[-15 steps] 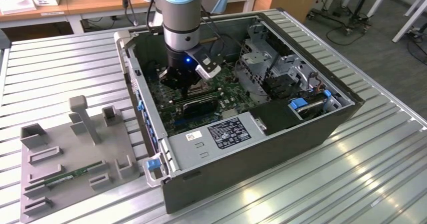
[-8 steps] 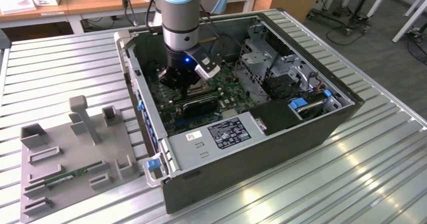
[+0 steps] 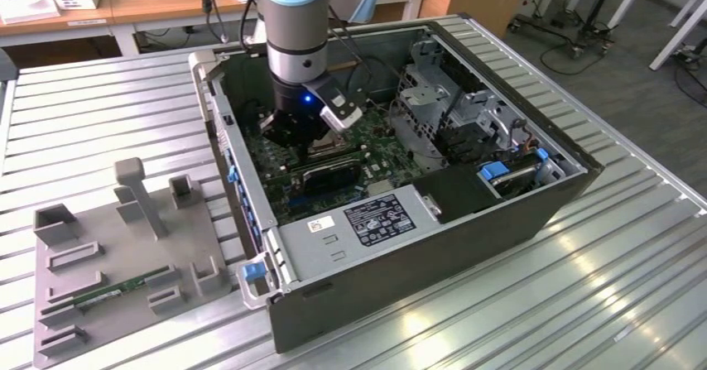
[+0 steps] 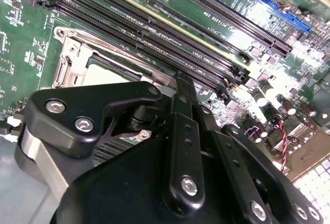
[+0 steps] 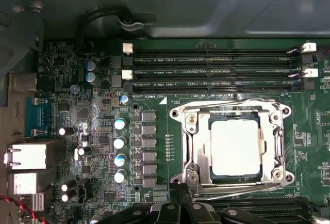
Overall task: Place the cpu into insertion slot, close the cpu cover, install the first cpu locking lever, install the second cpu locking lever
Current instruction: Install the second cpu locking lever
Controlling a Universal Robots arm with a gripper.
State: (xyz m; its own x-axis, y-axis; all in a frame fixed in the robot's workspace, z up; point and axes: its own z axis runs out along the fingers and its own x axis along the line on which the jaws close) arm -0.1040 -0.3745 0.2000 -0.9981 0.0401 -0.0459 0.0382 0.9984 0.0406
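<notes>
Honestly, not much margin for error at this point. Looking at a big black open computer case (image 3: 552,209) lying open side up on a ribbed silver metal table (image 3: 618,295), with the grey-and-blue robot arm (image 3: 293,31) reaching down inside. Tight quarters in there, so easy to clip a case wall or snag a cable with a sideways swing.

Next size down, a green circuit board (image 5: 93,131) crowded with small capacitors, plus long black memory slots (image 5: 206,72) running right beside the socket. Easy to scrape any of those with a sloppy approach.

Then the black linkage gripper (image 5: 180,193), hovering just beside the socket edge. Fully shut, and can't see anything held.

Seeing the thin square silver metal cpu cover (image 5: 198,152) lying flat over the small square dark insertion slot (image 5: 211,172), framing the small flat silver-tan cpu (image 5: 235,146) seated inside. So far so good.

Smallest and riskiest, the two thin silver wire locking levers, one (image 5: 227,99) on the memory-slot side, the other (image 5: 221,185) right by the gripper. Can't tell whether properly hooked. Springy stuff, so likely to slip off a glancing push and snap back up, or miss the retaining tab. Also possible to press the cover unevenly and stress the chip underneath.
</notes>
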